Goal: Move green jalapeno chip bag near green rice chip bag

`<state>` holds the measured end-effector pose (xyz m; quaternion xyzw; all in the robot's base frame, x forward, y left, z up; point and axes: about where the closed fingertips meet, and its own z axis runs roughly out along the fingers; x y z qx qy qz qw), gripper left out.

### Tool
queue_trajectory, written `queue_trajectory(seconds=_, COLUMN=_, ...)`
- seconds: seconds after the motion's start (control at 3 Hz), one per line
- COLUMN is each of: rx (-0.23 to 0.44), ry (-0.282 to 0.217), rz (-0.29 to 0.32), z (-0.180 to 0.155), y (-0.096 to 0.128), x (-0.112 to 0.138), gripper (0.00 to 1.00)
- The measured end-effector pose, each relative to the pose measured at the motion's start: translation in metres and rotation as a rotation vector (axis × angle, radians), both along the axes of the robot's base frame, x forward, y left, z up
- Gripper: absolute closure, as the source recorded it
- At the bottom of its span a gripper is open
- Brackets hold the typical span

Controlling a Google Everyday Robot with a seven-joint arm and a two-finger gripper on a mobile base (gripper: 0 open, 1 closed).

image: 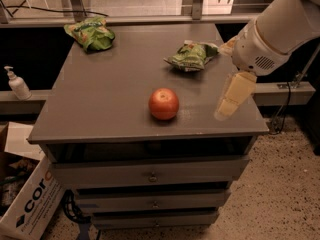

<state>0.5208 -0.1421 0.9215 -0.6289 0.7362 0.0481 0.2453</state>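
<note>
Grey surface (115,89) of a drawer cabinet, with the robot's single arm (280,29) reaching in from the picture's right edge. The green rice chip bag (90,33) lies at the far left corner. The green jalapeno chip bag (191,56) lies near the far right side, well apart from it, its long axis running roughly across the picture. The end effector (233,95) hangs over the near right part of the surface; it is fully open, and it holds nothing. The jalapeno bag lies farther back and to the picture's left of it. An apple (163,104) sits near the front, between the two bags' sides.
</note>
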Motion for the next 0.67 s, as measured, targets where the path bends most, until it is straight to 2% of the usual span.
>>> queue_trajectory(seconds=0.67, rx=0.009, ry=-0.014, rz=0.000, z=0.0003, y=-0.0017, x=0.0018, gripper=0.00)
